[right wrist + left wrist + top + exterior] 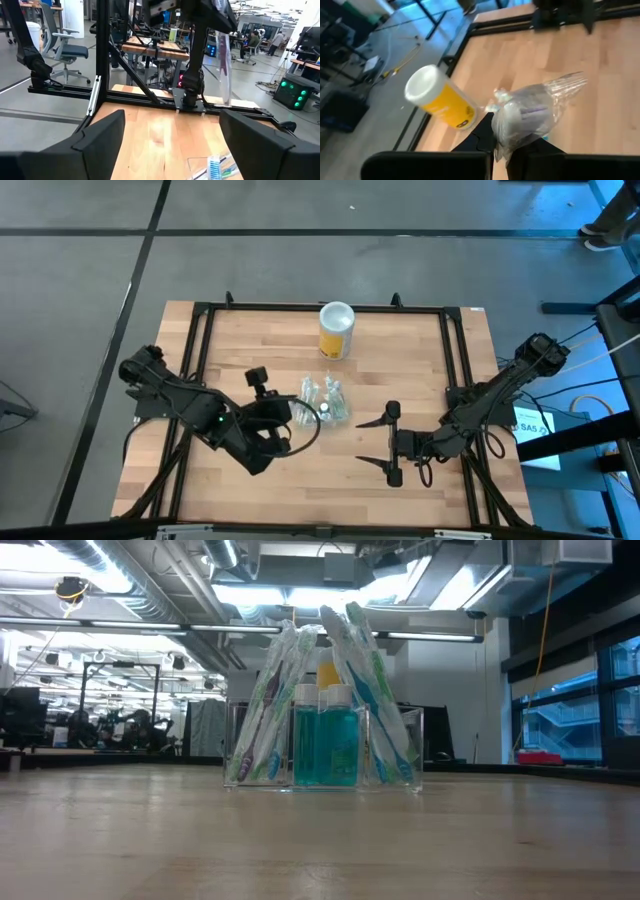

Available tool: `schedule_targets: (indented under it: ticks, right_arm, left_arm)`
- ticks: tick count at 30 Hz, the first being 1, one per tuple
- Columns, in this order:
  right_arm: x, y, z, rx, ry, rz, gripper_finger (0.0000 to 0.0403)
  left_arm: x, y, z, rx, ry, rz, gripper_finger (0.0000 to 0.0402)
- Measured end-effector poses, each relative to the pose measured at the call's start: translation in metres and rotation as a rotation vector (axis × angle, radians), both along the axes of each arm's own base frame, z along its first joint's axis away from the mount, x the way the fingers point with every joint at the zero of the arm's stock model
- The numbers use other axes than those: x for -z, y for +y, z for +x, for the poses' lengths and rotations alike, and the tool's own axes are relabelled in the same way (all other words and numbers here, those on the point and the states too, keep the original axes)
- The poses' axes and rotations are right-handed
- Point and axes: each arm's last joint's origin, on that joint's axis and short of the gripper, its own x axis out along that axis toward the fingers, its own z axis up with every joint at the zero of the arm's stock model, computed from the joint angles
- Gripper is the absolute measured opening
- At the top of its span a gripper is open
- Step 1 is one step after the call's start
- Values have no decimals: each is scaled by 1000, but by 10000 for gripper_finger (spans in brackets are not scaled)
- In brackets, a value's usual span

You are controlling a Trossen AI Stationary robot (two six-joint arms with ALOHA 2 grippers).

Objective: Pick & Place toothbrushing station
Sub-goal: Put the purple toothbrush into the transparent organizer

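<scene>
Our clear brush box (326, 401) is sitting upright mid-table, but the job isn't done yet. Our right gripper (391, 442) is waiting nearby, fingers apart, while our left gripper (300, 416) is pinching a wrapped toothbrush (530, 112).

A yellow cylindrical canister (336, 331) with a white lid (337, 314) stands upright near the far edge of the light wooden table (250, 340) — black framing rails (300, 307) run along its edges. Beyond it, in the right wrist view, an office chair (67, 52) and desks — people sit in the far background
</scene>
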Motion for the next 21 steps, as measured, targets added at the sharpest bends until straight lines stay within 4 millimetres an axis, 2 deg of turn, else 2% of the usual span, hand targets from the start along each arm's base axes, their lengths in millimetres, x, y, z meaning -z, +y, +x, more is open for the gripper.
schedule_targets:
  ticks: [4,9,14,17,21]
  right_arm:
    - [0,0,0,0,0,7,320]
    - [0,0,0,0,0,29,313]
    - [0,0,0,-3,0,34,312]
    - [0,0,0,-3,0,34,315]
    - [0,0,0,-2,0,34,321]
  left_arm:
    - [6,2,-2,-38,5,27,11]
    - [40,8,-11,-68,39,16,11]
    - [63,16,-31,19,-80,-72,11]
    - [73,28,-43,135,-193,-190,11]
    - [91,58,-54,224,-340,-366,11]
